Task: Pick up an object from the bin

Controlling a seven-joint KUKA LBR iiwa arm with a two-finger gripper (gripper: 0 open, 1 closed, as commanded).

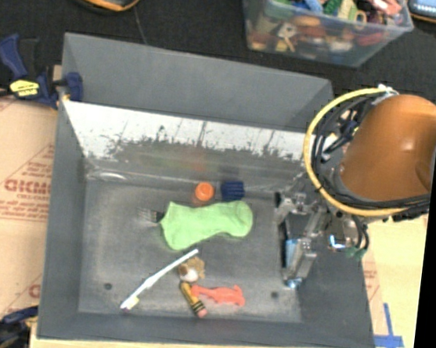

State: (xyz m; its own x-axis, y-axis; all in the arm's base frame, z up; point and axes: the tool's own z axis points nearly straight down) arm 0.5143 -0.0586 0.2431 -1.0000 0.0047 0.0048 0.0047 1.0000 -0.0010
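Note:
My gripper (pixel 293 275) hangs over the right side of the bin floor, with bare floor under its fingertips. A pink rubbery piece (pixel 221 294) lies to its left near the front, next to a small dark crayon-like stick (pixel 193 301). A light green soft sock-like cloth (pixel 206 222) lies in the middle of the bin, well left of the gripper.
A white stick (pixel 156 281) lies slantwise at the front left, by a small tan lump (pixel 190 268). An orange cap (pixel 204 193) and a dark blue block (pixel 232 189) sit at the back wall. The arm's orange cover and cables hang over the bin's right rim.

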